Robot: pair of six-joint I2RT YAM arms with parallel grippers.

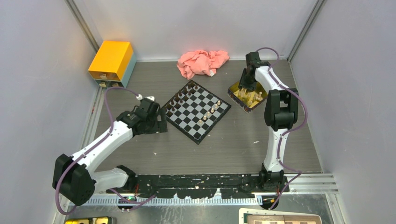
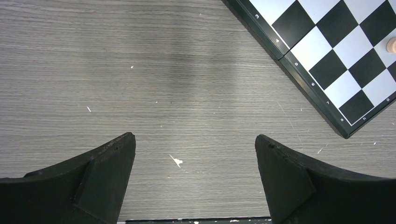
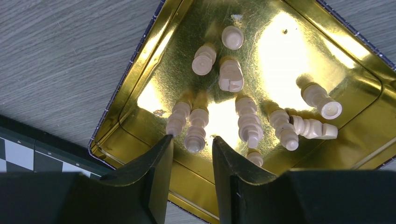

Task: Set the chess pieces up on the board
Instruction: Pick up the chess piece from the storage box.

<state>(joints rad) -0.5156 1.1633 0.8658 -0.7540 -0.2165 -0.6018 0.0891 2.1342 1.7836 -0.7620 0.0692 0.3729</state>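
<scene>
Over gold tray (image 3: pixel 280 51), R claw (image 3: pixel 192 140) ajar astride pale piece (image 3: pixel 196 123) per wrist cam, L claw (image 2: pixel 194 136) released.

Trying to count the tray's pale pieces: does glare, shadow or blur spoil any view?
Right wrist: hard glare off the gold tray washes out patches around the pale pieces, though they look sharp. Left wrist: even light, one soft shadow band on the table. Top external: evenly lit, but the pieces are tiny.

My left arm (image 1: pixel 105 140) and right arm (image 1: pixel 276 116) were white shells with black joint housings, a purple cable (image 1: pixel 108 105) looping along each. Both bolted to a black base rail (image 1: pixel 201 179). The left gripper (image 2: pixel 195 136) and right gripper (image 3: pixel 193 137) had matte black wedge-shaped fingers (image 2: pixel 98 182)
</scene>
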